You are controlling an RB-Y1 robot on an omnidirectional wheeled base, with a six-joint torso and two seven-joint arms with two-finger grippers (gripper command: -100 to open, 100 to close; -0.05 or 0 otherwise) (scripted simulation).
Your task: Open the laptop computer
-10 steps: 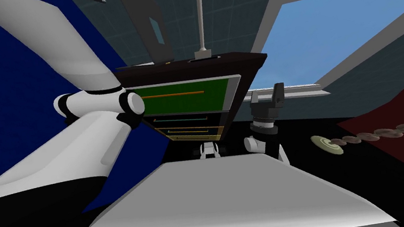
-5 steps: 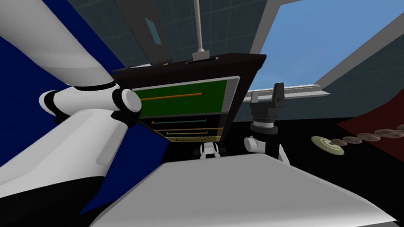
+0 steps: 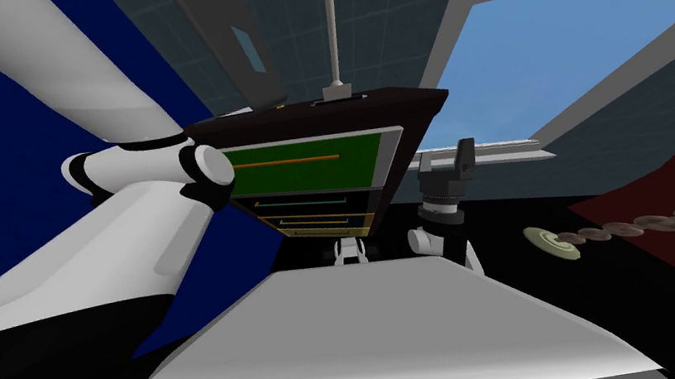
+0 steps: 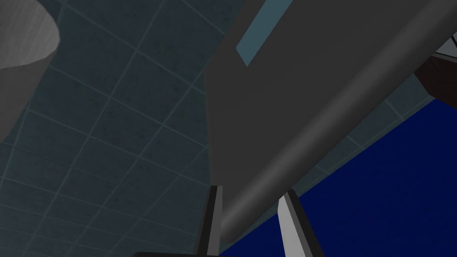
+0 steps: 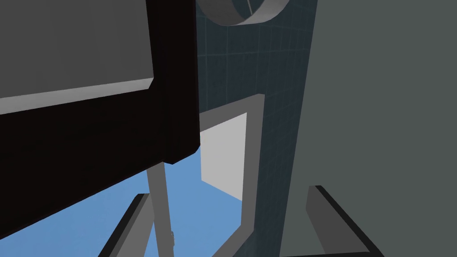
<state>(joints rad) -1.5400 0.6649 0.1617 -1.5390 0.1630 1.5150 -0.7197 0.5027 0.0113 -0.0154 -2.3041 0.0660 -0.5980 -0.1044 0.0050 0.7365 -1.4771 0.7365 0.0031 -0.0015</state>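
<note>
Your left gripper (image 4: pixel 252 192) is pinching the edge of the laptop (image 4: pixel 290 89) lid, fingers narrowed onto it; the lid is standing steeply above the dark cabinet (image 3: pixel 406 101); your right gripper (image 5: pixel 227 192) is hanging wide apart, holding nothing.

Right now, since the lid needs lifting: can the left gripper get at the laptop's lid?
Probably yes: the left gripper clasps the rounded edge of the dark grey laptop lid, with nothing in the way.

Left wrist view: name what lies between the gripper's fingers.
The laptop lid: its rounded grey edge runs through the gap, the left gripper shut on it, in the left wrist view.
</note>
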